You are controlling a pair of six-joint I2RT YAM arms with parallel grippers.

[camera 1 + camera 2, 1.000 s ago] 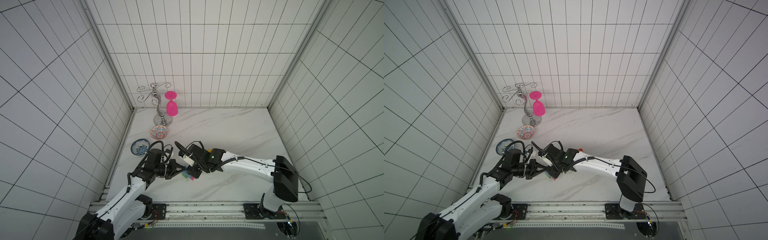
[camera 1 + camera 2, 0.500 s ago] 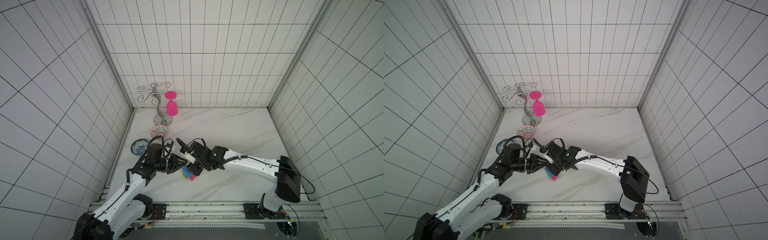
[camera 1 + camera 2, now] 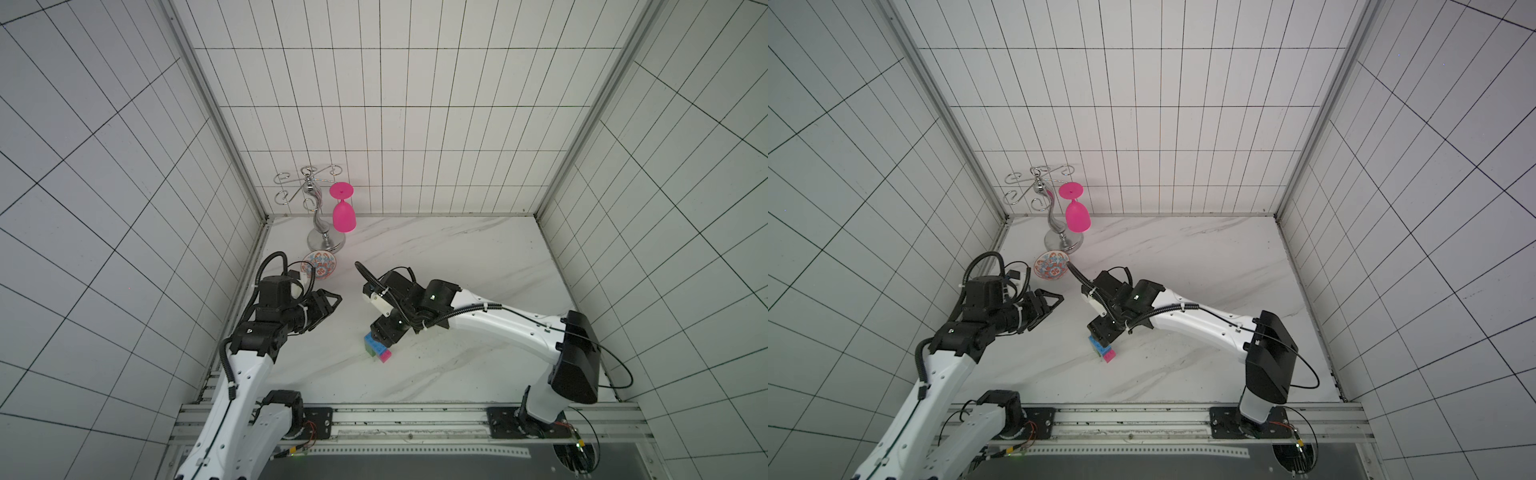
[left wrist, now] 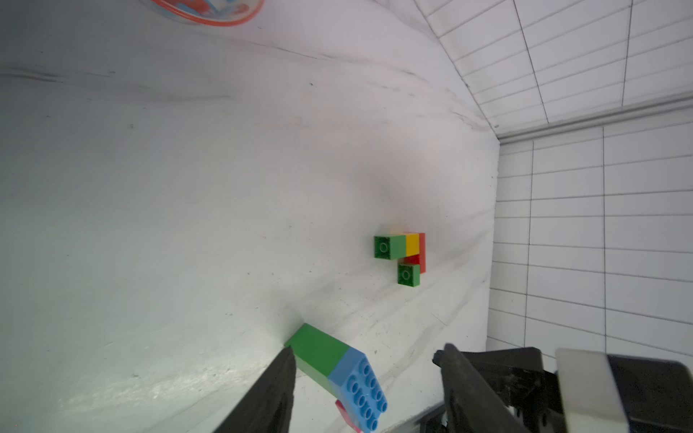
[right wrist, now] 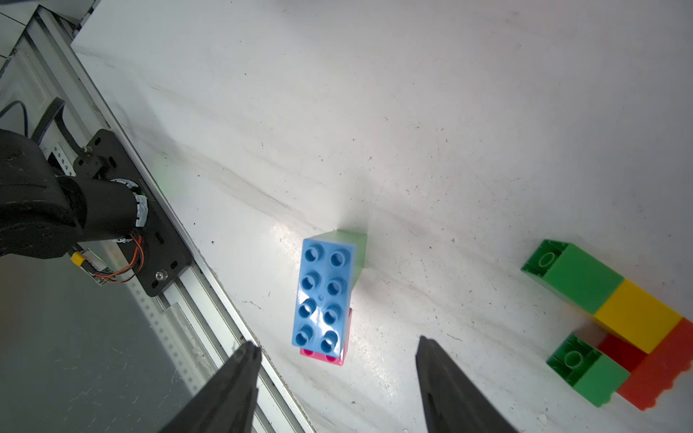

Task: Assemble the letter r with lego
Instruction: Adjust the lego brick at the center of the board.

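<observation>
A lego stack rests on the marble table (image 3: 457, 257): a long blue brick (image 5: 322, 300) studs up, on a green cube (image 5: 356, 247) and a pink cube (image 5: 326, 356). In both top views it shows as blue (image 3: 371, 341) (image 3: 1096, 343). My right gripper (image 5: 337, 343) (image 3: 384, 334) hangs open just above it, not touching. My left gripper (image 4: 367, 348) (image 3: 332, 309) is open, off to the stack's left. A second lego group lies beside it: green cube (image 5: 570, 275), yellow cube (image 5: 637, 315), red brick (image 5: 660, 371), green cube (image 5: 585, 371). The right arm hides this group in both top views.
A metal glass rack (image 3: 320, 224) holding a pink glass (image 3: 344, 214) stands in the back left corner. A patterned bowl (image 3: 319, 266) sits in front of it, close to my left arm. An aluminium rail (image 3: 395, 419) runs along the table's front edge.
Both grippers have opened, and the blue, green and pink stack now stands on the table. My left arm has drawn back to the left.
</observation>
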